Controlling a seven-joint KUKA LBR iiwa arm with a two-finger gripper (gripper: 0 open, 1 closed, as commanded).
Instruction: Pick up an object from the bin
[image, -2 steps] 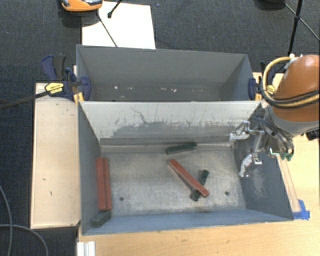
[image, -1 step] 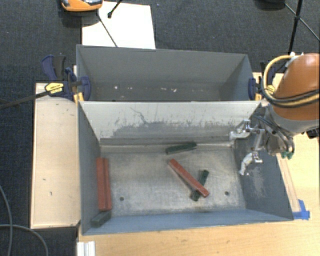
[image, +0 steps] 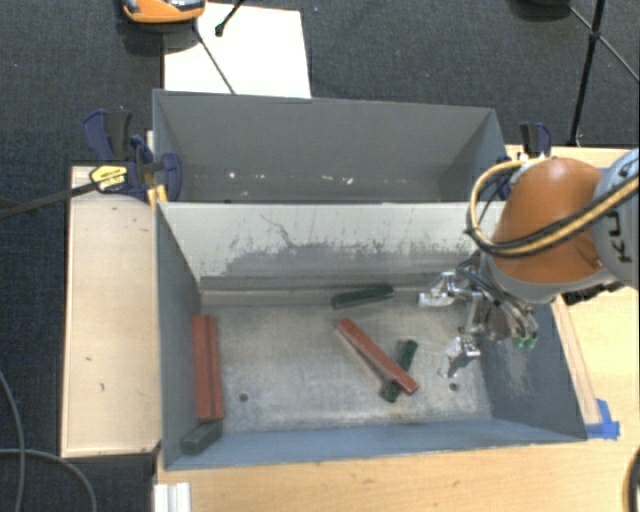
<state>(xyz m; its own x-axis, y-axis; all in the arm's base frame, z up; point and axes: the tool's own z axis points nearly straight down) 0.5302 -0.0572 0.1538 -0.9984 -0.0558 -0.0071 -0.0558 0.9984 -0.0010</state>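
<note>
My gripper (image: 458, 362) hangs low over the right part of the bin floor, under the orange wrist cover; nothing shows between its metal fingers. Just left of it a long reddish-brown bar (image: 375, 356) lies slanted across a dark green stick (image: 398, 371). A second dark green stick (image: 362, 296) lies at the foot of the back wall, up and to the left of the gripper.
A long red-brown bar (image: 207, 367) lies along the left wall, with a small dark block (image: 201, 437) at its near end in the front left corner. The arm and its cables come in over the bin's right wall.
</note>
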